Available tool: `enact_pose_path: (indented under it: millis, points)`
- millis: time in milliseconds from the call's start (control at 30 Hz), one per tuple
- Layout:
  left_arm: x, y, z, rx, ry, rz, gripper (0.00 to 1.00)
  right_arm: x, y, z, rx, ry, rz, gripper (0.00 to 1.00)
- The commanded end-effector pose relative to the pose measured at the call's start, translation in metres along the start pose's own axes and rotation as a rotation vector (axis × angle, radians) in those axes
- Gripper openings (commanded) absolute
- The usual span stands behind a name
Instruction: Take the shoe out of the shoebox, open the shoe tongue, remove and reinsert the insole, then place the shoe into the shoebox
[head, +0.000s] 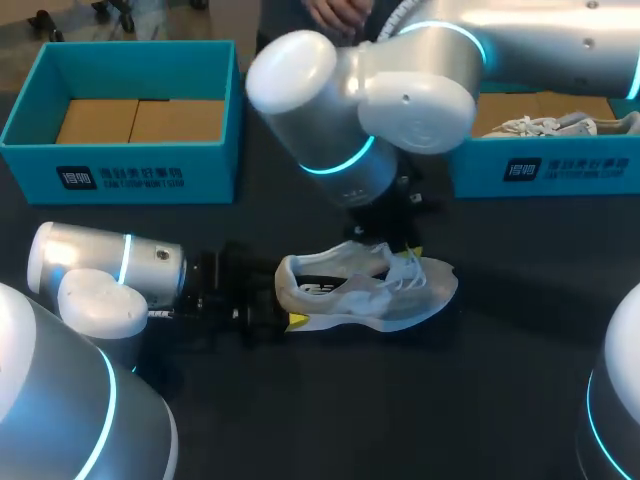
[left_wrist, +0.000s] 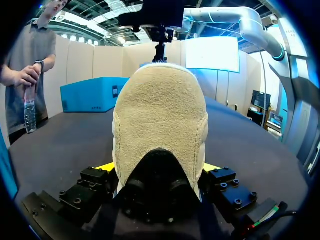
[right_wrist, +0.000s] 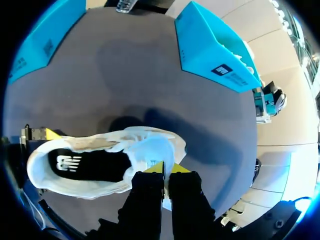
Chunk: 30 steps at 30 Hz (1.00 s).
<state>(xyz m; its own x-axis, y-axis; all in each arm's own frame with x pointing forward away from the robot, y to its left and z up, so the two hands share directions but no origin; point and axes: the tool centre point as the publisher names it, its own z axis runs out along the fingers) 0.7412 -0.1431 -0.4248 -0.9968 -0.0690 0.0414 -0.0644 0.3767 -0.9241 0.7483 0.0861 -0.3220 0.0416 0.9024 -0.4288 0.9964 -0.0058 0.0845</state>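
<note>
Left gripper (left_wrist: 159, 169) clamps the heel (left_wrist: 160, 120) of one shoe (head: 372, 292); right gripper (right_wrist: 165, 169) pinches its tongue (right_wrist: 150, 152). Two boxes far: left box (head: 120, 165), right box (head: 560, 172) holding a second shoe (head: 545, 125).

white shoe (head: 365, 290) upright, heel leftward, dark insole (right_wrist: 85, 166) inside, open teal shoebox (head: 120, 165) well behind

l gripper (left_wrist: 159, 169) blocks heel of shoe (head: 365, 290), r gripper (right_wrist: 167, 170) over its top, open table (head: 400, 400) in front

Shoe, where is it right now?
In the head view the shoe sits mid-table, in front of both arms. Its heel is held in the left gripper and the right gripper pinches its tongue.
</note>
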Motion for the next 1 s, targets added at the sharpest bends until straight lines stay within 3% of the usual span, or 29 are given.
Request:
enact_pose_path:
  millis: [33, 267, 567, 600, 733, 800, 967, 1000]
  points:
    - [0.001, 0.001, 0.002, -0.003, 0.002, 0.0, 0.0, -0.013, 0.0, 0.014, -0.01, 0.116, -0.011, 0.0]
    - [0.001, 0.001, 0.002, -0.003, 0.002, 0.0, 0.0, -0.025, 0.002, 0.039, -0.014, 0.125, -0.046, 0.0]
    - [0.001, 0.001, 0.002, -0.003, 0.002, 0.0, 0.0, -0.017, 0.001, 0.07, -0.034, 0.148, -0.085, 0.0]
    - [0.001, 0.001, 0.002, -0.003, 0.002, 0.0, 0.0, -0.016, 0.001, 0.072, -0.036, 0.143, -0.091, 0.08]
    - [0.001, 0.001, 0.002, -0.003, 0.002, 0.0, 0.0, -0.018, -0.001, 0.081, -0.043, 0.14, -0.098, 0.13]
    - [0.001, 0.001, 0.002, -0.003, 0.002, 0.0, 0.0, -0.02, -0.002, 0.083, -0.045, 0.142, -0.096, 0.35]
    - [0.001, 0.001, 0.002, -0.003, 0.002, 0.0, 0.0, -0.026, -0.001, 0.086, -0.047, 0.126, -0.102, 0.56]
    - [0.001, 0.001, 0.002, -0.003, 0.002, 0.0, 0.0, -0.028, 0.0, 0.086, -0.048, 0.126, -0.104, 0.67]
